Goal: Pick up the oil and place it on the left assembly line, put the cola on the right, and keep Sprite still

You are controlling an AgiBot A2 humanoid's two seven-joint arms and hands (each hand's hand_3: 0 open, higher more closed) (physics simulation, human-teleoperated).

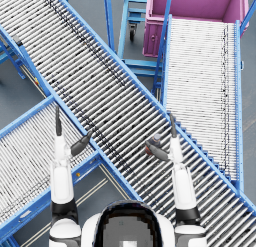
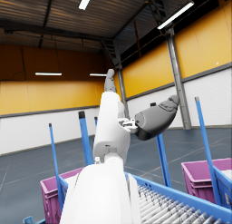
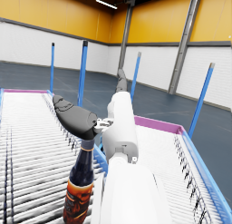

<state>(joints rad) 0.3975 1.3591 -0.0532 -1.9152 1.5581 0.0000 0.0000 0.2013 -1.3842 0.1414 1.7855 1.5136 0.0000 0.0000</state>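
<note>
the long diagonal conveyor [image 1: 100, 86] runs across in front of you, and the right assembly line [image 1: 200, 81] lies beyond it. a dark bottle [image 3: 81, 177], likely the cola, stands upright on the rollers just beside your right hand [image 1: 170, 143]. the risk is that the thumb sits over the cap, not around the body, so a sideways nudge could tip the bottle. the right hand is spread and clamps nothing. your left hand [image 1: 67, 143] hangs in the air, fingers apart and empty.

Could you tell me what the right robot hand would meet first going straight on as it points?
Probably the blue post beyond the right robot hand, though depth is unclear; the dark bottle stands below its thumb, off that line.
</note>
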